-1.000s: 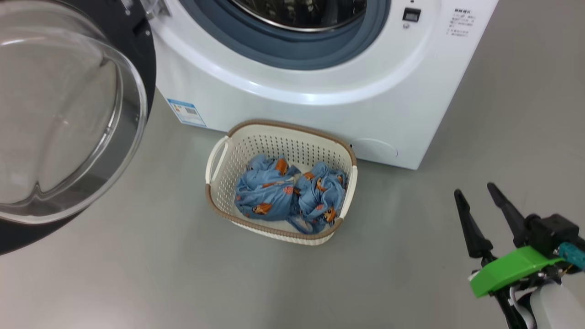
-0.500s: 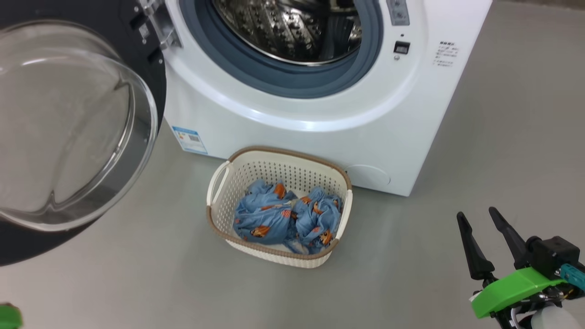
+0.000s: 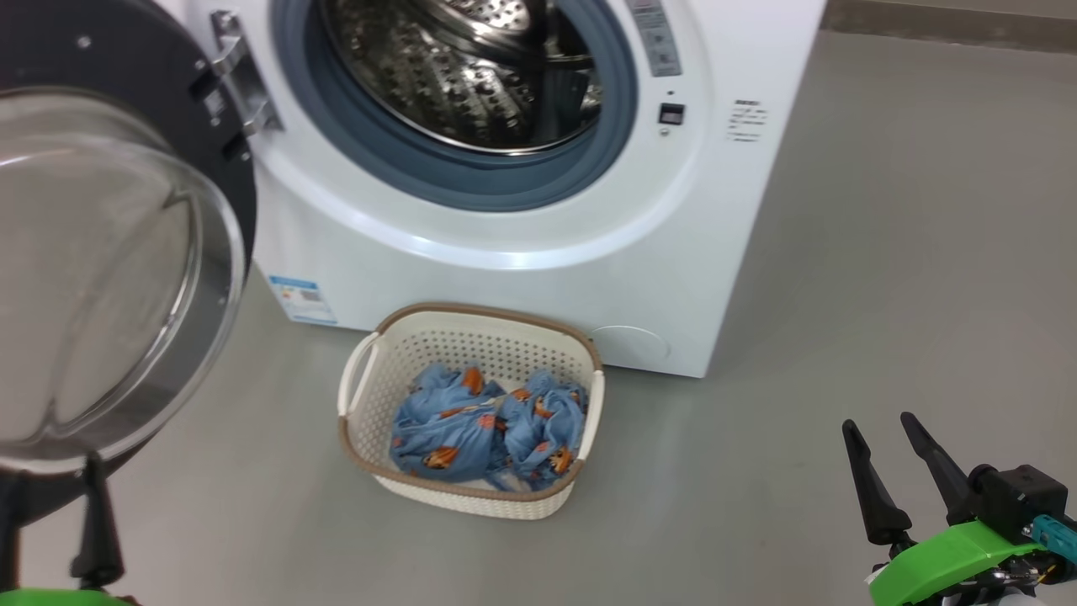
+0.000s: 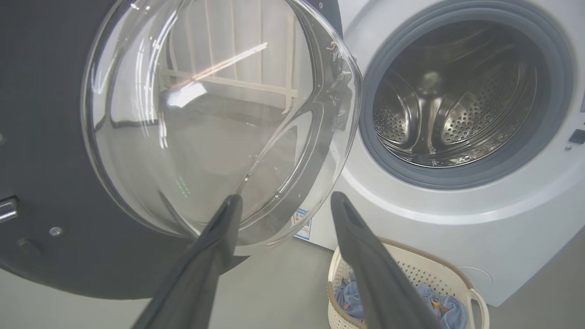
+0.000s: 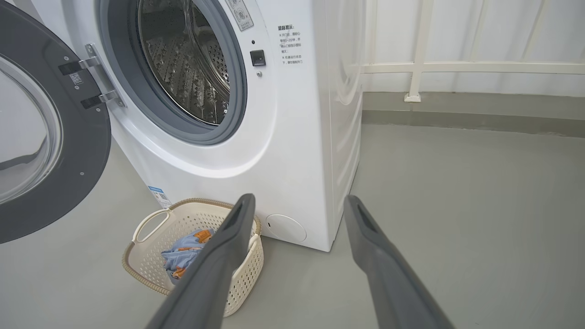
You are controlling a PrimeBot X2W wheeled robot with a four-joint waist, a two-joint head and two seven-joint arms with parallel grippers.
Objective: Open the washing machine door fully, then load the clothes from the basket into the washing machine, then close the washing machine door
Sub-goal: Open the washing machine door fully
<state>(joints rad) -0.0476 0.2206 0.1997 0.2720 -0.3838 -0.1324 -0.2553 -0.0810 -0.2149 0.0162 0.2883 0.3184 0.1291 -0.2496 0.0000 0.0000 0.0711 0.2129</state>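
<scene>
The washing machine door (image 3: 101,278) hangs wide open on the left. The white washing machine (image 3: 522,286) shows its steel drum (image 3: 471,76). Just in front, the cream basket (image 3: 505,349) sits upright, crumpled blue clothes (image 3: 480,425) heaped inside.

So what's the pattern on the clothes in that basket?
The clothes are light blue, printed with small orange and brown cartoon figures; the head view shows it best.

Left gripper (image 4: 285,197) and right gripper (image 3: 878,422) low at either side, fingers apart and upward, both empty.
</scene>
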